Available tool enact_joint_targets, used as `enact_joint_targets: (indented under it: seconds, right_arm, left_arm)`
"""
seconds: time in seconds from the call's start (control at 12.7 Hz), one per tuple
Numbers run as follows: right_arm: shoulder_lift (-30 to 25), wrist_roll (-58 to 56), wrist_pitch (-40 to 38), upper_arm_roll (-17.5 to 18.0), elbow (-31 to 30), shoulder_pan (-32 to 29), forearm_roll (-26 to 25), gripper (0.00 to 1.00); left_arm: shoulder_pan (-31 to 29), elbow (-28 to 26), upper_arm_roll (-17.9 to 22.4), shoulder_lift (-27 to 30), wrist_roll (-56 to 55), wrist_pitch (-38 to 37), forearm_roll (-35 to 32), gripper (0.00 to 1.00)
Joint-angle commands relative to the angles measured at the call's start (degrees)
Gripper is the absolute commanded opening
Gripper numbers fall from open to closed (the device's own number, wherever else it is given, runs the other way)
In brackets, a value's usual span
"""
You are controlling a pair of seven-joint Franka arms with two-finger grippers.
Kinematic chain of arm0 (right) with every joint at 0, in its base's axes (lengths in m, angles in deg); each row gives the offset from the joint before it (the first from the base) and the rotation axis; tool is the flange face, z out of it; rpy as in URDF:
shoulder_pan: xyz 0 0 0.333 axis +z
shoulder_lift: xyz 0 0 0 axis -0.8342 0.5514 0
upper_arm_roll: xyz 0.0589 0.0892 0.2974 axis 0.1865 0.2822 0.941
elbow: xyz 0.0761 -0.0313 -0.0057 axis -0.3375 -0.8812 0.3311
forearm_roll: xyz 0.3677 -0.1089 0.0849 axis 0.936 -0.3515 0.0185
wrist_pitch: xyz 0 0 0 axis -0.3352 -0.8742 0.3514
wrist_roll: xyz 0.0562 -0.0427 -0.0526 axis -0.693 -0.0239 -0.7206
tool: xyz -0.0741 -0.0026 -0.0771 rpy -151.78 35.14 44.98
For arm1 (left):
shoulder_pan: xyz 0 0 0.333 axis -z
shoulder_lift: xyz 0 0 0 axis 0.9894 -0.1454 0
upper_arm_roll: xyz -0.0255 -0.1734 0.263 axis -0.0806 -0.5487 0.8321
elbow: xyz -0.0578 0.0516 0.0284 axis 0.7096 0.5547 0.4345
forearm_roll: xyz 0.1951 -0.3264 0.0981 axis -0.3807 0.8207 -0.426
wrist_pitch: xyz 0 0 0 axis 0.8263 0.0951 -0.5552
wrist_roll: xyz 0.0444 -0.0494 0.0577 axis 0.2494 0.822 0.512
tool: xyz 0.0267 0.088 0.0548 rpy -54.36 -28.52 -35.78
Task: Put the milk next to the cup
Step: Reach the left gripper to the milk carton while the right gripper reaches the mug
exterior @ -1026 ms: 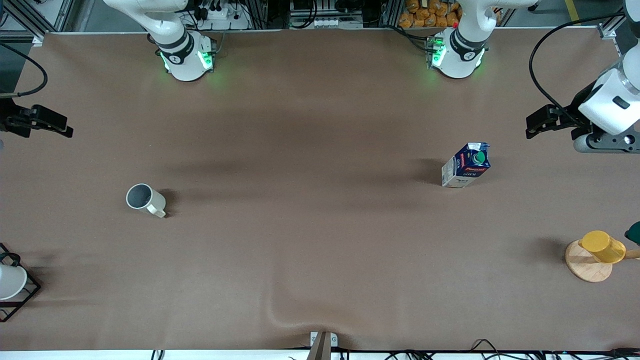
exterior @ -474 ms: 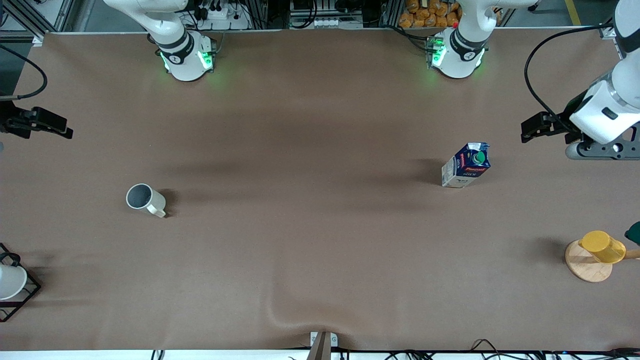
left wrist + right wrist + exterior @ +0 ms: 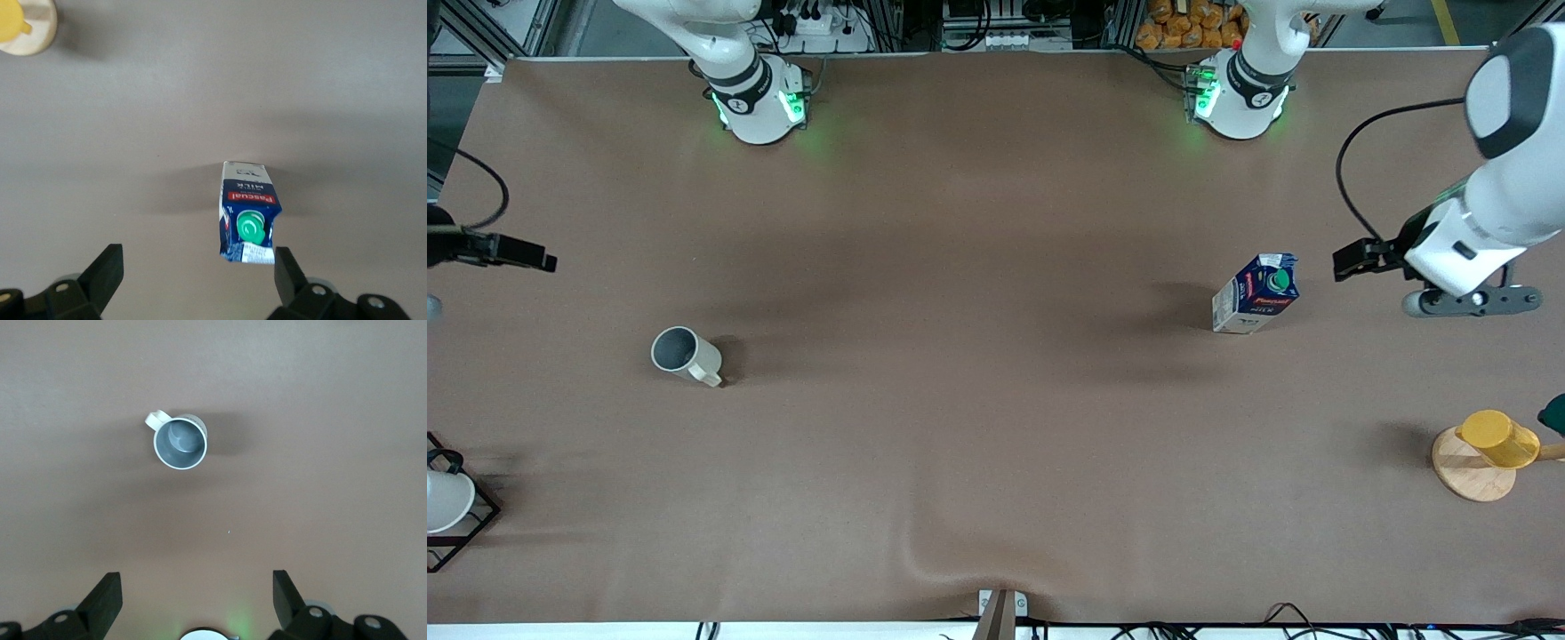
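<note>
Looking down, you see the milk point(image 3: 1256, 295) upright toward the counter's point(image 3: 996, 444) left-arm end, the cup point(image 3: 685, 356) toward the right-arm end. Left gripper point(image 3: 1352, 261) spread wide, empty, beside the milk; right gripper point(image 3: 525, 258) spread wide, empty, at the counter's edge.

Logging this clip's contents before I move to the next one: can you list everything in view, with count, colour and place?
milk carton: one, dark blue with green cap and red band, upright on the table toward the left arm's end.
mug: one, cream with grey inside, upright toward the right arm's end, far from the carton.
yellow cup: one, on a wooden disc, at the left arm's end, nearer the front camera than the carton.
white cup: one, in a black wire rack, at the right arm's end, at the picture's edge.
table: one, brown cover.
left gripper: open, empty, in the air beside the carton.
right gripper: open, empty, over the table's right-arm end.
</note>
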Motion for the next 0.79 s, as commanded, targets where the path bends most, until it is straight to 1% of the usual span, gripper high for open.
enact_joint_targets:
  seconds: [0.0, 0.08, 0.24, 0.32, 0.47, 0.55, 0.71]
  right_arm:
    - [5.16, -0.46, 1.58, 0.59, 0.9, -1.9, 0.34, 1.0]
    - [7.18, -0.55, 2.81, 0.59, 0.9, -1.73, 0.34, 1.0]
    - [9.83, -0.64, 4.92, 0.59, 0.9, -1.64, 0.34, 1.0]
    - [10.62, -1.51, 6.24, 0.68, 0.64, -1.38, 0.25, 1.0]
    - [12.73, -7.72, 10.53, 0.68, 0.2, -1.47, 0.17, 1.0]
    - [13.44, -10.72, 12.38, 0.68, -0.67, -1.64, 0.17, 1.0]
    - [13.01, -11.62, 19.14, 0.68, -5.75, -1.03, 0.17, 1.0]
  left_arm:
    - [0.1, -8.4, -0.47, 2.91, -1.18, 5.19, 1.26, 1.0]
    - [-0.07, -9.9, -1.0, 3.0, -1.18, 5.91, 1.26, 1.0]
    - [0.11, -10.97, -1.27, 2.74, -1.18, 6.09, 1.44, 1.0]
    - [0.37, -10.89, -1.27, 1.6, -1.18, 6.96, 2.83, 1.0]
    - [1.42, -10.97, -1.62, -0.86, -1.09, 8.81, 4.34, 1.0]
    - [1.43, -11.15, -1.97, -0.95, -1.09, 8.81, 4.34, 1.0]
    - [1.43, -11.41, -1.97, -1.39, -1.0, 8.64, 4.34, 1.0]
